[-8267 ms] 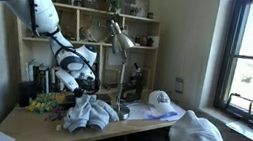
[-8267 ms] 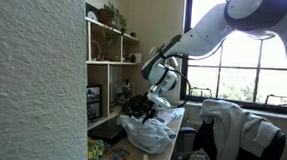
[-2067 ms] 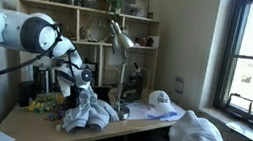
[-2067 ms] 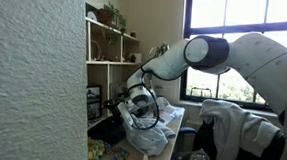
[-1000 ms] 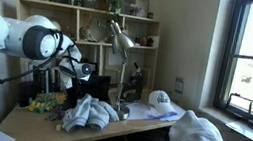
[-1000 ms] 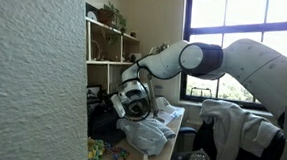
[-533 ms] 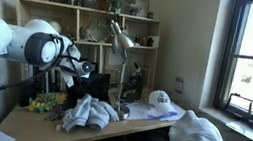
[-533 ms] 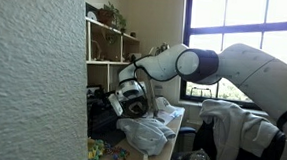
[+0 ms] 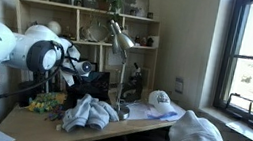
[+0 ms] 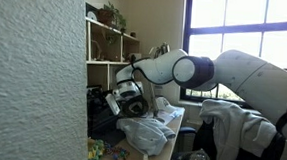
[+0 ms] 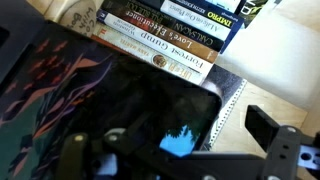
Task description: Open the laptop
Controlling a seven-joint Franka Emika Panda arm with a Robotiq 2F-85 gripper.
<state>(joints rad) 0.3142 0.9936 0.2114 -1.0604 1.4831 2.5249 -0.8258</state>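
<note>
Laptop (image 11: 120, 95) sits on tabletop (image 9: 30, 121) just in front of book row (image 11: 165, 40), screen lit & facing wrist cam, so lid looks raised already. End effector (image 11: 170, 140) hovers close to screen, jaws spread, gripping nothing. Step: prob. final opening push. Next: nudge lid's top edge toward books if needed, w/o scraping display.

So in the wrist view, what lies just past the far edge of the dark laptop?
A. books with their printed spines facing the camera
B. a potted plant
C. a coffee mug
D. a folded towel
A: beyond the laptop the wrist view shows several books packed together, with printed titles on their spines.
</note>
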